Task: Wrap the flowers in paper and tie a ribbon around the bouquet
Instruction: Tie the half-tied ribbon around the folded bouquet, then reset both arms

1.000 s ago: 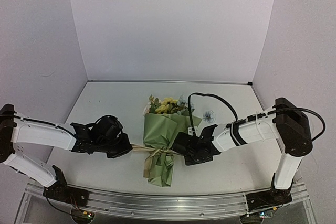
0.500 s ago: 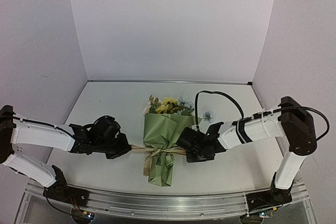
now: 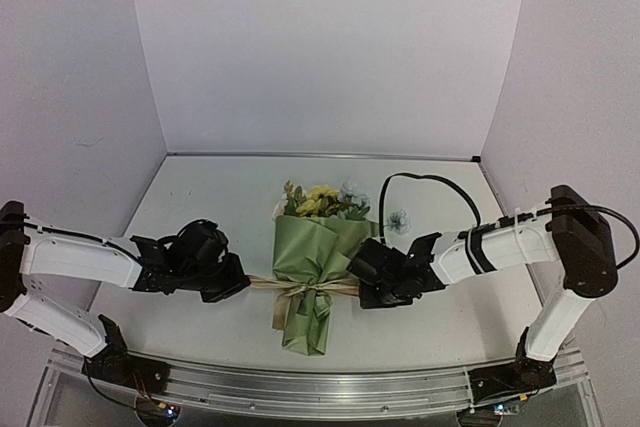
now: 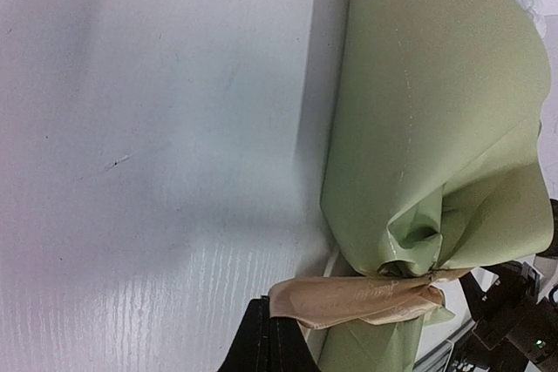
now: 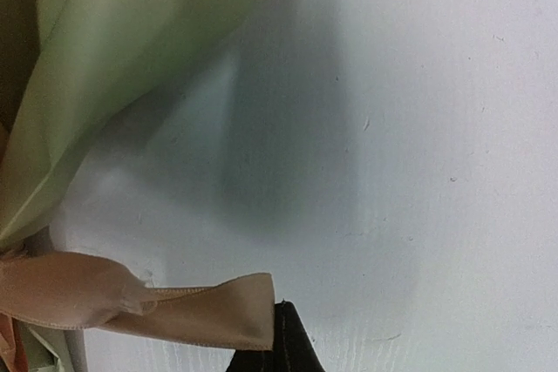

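Here bouquet (image 3: 310,247) lies blooms-away, stem-end near; left gripper (image 3: 246,283), right gripper (image 3: 359,288) each pinch ribbon (image 3: 305,290).

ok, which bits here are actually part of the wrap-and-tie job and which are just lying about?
In the job: flowers; olive-green paper coned round them; tan ribbon tied round that, one end in each shut claw (left claw, right claw).
Lying about: pale blue bloom loose on the table, right of the bunch; right arm's black cable behind it.
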You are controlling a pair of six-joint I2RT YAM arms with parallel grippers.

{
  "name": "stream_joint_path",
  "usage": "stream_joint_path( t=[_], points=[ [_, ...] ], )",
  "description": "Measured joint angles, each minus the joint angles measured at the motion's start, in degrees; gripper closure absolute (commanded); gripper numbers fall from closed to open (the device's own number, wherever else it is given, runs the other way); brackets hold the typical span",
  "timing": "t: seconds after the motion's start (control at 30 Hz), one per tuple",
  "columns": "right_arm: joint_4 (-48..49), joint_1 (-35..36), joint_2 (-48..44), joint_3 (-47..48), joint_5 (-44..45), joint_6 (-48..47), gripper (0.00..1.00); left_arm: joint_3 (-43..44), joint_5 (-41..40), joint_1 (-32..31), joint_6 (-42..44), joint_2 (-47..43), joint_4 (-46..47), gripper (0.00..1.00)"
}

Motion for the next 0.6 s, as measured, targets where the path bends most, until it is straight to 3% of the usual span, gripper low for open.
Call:
stream_joint_path(
  t=[0.33, 0.53, 0.6],
  points=[
    [2.48, -1.15, -1.56, -1.8, -2.55, 0.24, 0.98, -2.21, 2.99, 1.32, 0.97, -0.97, 2.81, 1.0],
    [-0.36, 0.67, -4.19, -1.2, -3.1, -2.64, 0.75, 0.78, 3.71, 2.12, 5.19, 0.94, 1.35, 0.99],
    [-1.87, 2.13, -4.62, -0.29, -3.25, -3.86, 0.66, 2.1, 3.69, 1.94, 6.56, 1.51, 0.39, 0.94]
  ],
)
